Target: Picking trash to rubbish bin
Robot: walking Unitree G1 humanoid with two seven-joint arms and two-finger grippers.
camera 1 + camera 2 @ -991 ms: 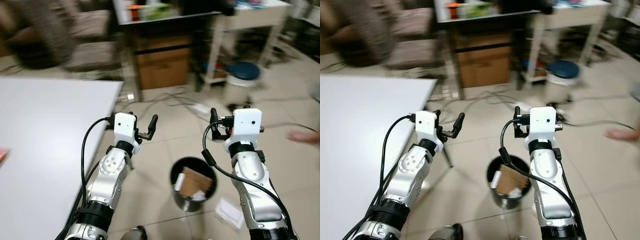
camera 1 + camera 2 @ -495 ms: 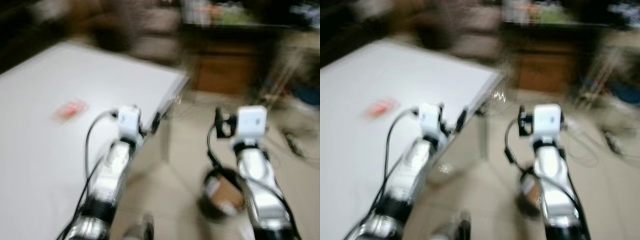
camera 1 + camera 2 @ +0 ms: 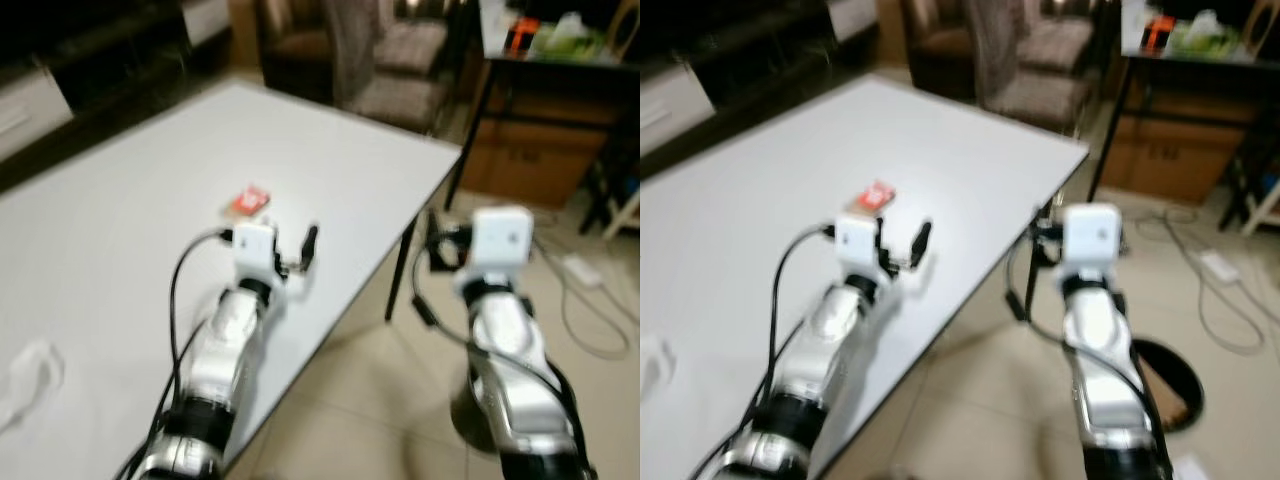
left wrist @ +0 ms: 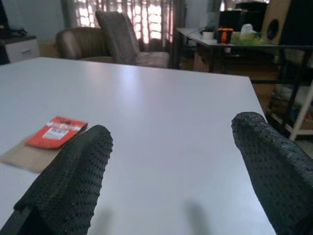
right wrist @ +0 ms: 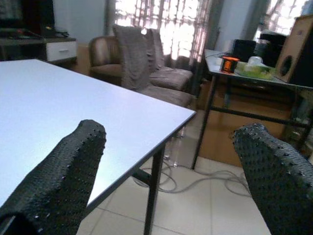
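Note:
A small red packet (image 3: 250, 200) lies flat on the white table (image 3: 120, 230); in the left wrist view the red packet (image 4: 57, 132) rests on a tan slip of paper (image 4: 22, 155). My left gripper (image 3: 285, 245) hovers open over the table, just short of the packet and a little to its right, with nothing between its fingers (image 4: 73, 181). My right gripper (image 3: 455, 240) is open and empty, held over the floor beyond the table's right edge. The black rubbish bin (image 3: 1167, 385), with cardboard inside, stands on the floor at lower right behind my right arm.
A crumpled white scrap (image 3: 28, 378) lies on the table at near left. Upholstered chairs (image 3: 385, 45) stand behind the table's far corner. A black desk (image 3: 545, 60) with a cardboard box (image 3: 525, 160) under it is at the right, with cables (image 3: 585, 300) on the tiled floor.
The whole view has swung left from the bin toward the table, bringing the red packet into sight. Both arms keep the same raised pose, with the grippers open.

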